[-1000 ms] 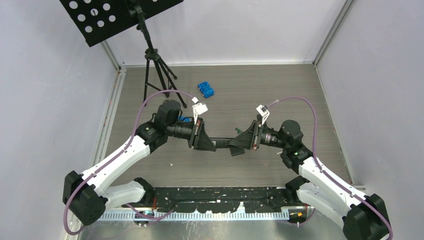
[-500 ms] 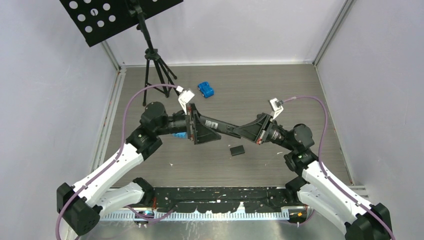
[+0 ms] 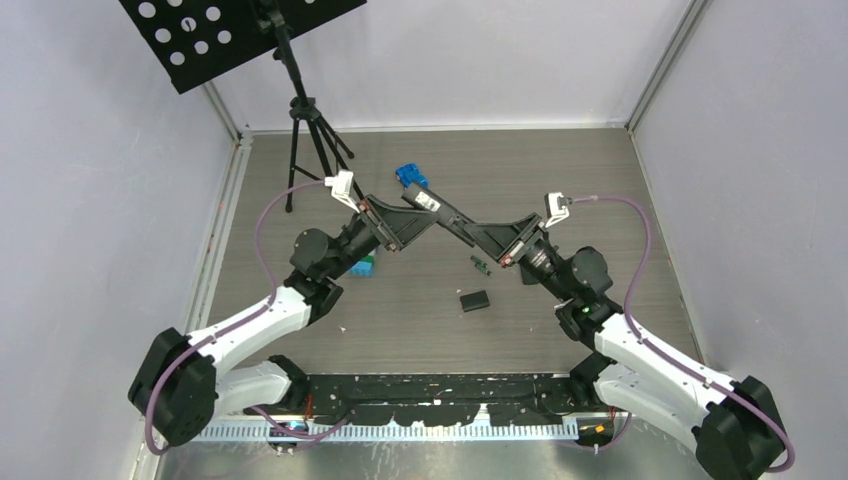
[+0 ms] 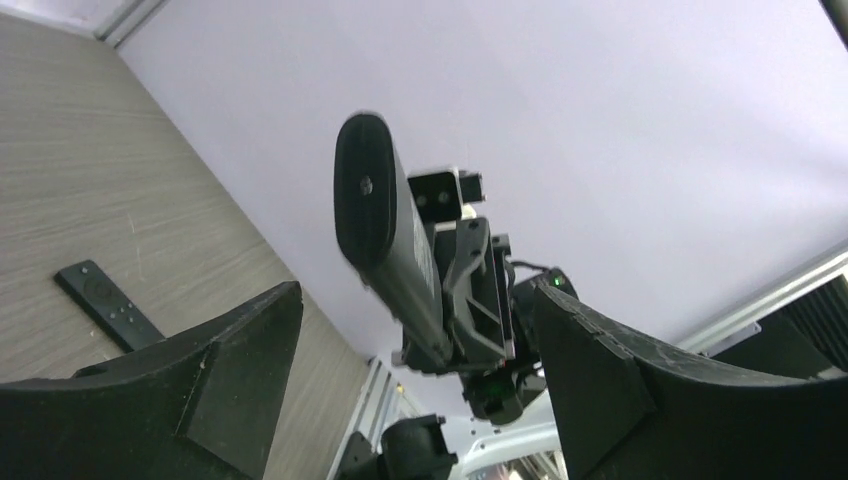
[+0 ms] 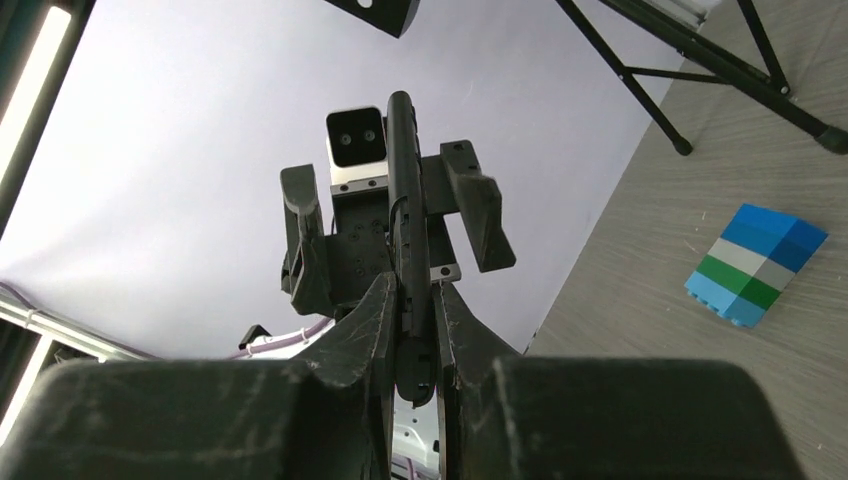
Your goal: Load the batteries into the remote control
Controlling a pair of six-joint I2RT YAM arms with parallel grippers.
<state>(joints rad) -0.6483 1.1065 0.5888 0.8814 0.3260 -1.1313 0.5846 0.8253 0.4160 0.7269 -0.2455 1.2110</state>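
right tool (image 5: 410, 300) clenched on remote control (image 5: 404, 180) at frame centre, left tool (image 4: 415, 300) released, fingers either side of its upper end, dark green battery (image 3: 481, 265) on tabletop (image 3: 600, 200) just below

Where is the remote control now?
Top view: the remote control hangs mid-air at centre, clamped by the right gripper, its free end between the left gripper's open fingers.

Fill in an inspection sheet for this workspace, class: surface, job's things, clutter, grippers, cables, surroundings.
Surface: wood-grain table.
Job's things: remote control held off the table; one small battery lying on it; others not seen.
Clutter: blue toy, blue-green block, flat black piece.
Grippers: right gripper shut on the remote control; left gripper open, fingers either side, not touching.
Cables: purple cable looping along each arm.
Surroundings: pale walls; tripod carrying a perforated panel.
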